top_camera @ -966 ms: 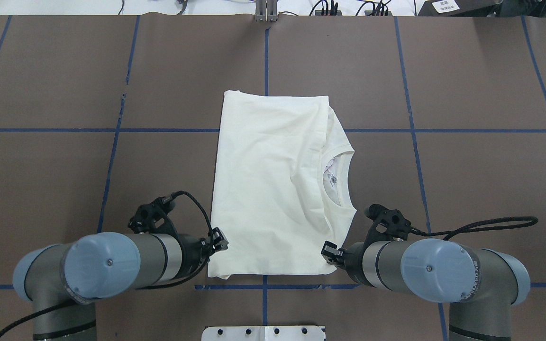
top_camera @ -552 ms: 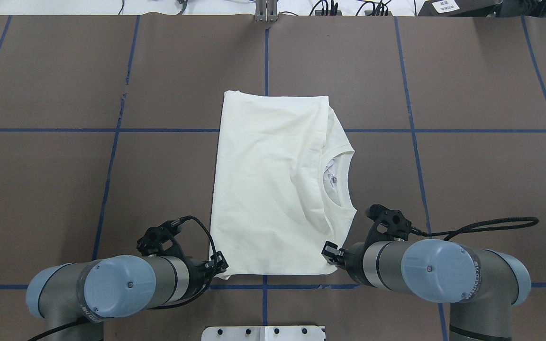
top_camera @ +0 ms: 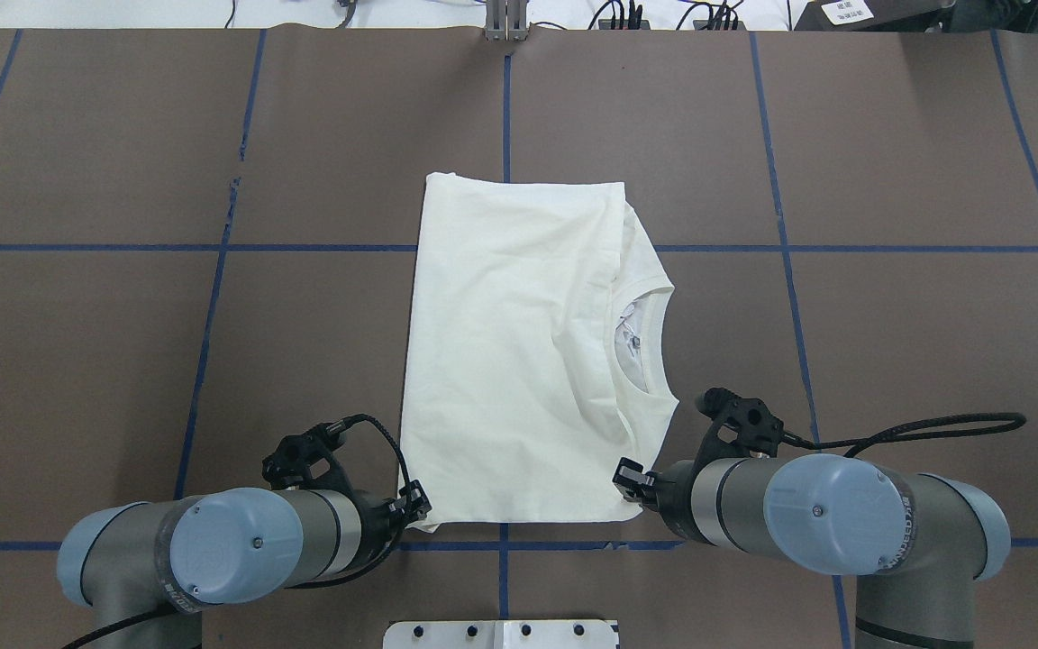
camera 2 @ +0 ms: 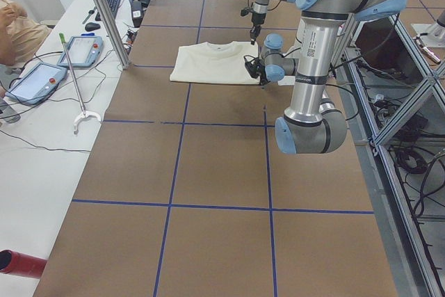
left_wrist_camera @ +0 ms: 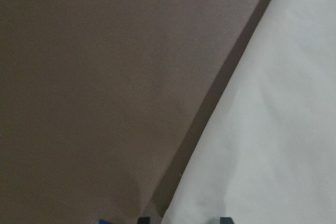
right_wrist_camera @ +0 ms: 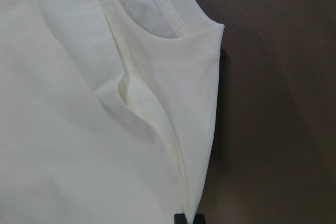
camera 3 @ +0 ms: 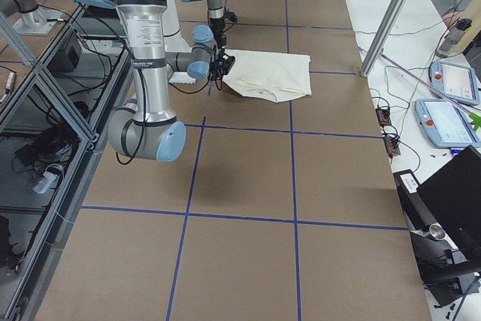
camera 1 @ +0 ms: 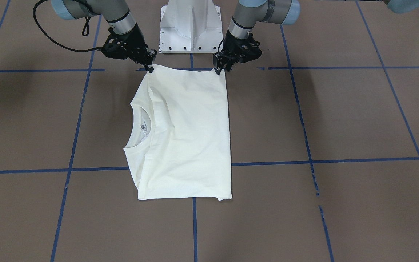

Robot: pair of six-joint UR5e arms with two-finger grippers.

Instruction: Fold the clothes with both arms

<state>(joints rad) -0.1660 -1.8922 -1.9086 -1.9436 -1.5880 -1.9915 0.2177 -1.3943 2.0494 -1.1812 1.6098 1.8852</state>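
The cream-white T-shirt lies folded into a rectangle on the brown table, its ribbed neck toward my right; its print is almost all hidden. It also shows in the front view. My left gripper is down at the shirt's near left corner. In the left wrist view its fingertips stand apart with the cloth between them. My right gripper is at the near right corner. In the right wrist view it is shut on the shirt's edge. In the front view the left gripper and right gripper touch the two corners.
The white pedestal base stands just behind the shirt's near edge. Blue tape lines cross the table. Teach pendants and cables lie on a side bench past a metal post, where an operator sits.
My left arm has swung back toward the base and brought its gripper down along the shirt's left edge to the near left corner. The right arm and the shirt have stayed put.
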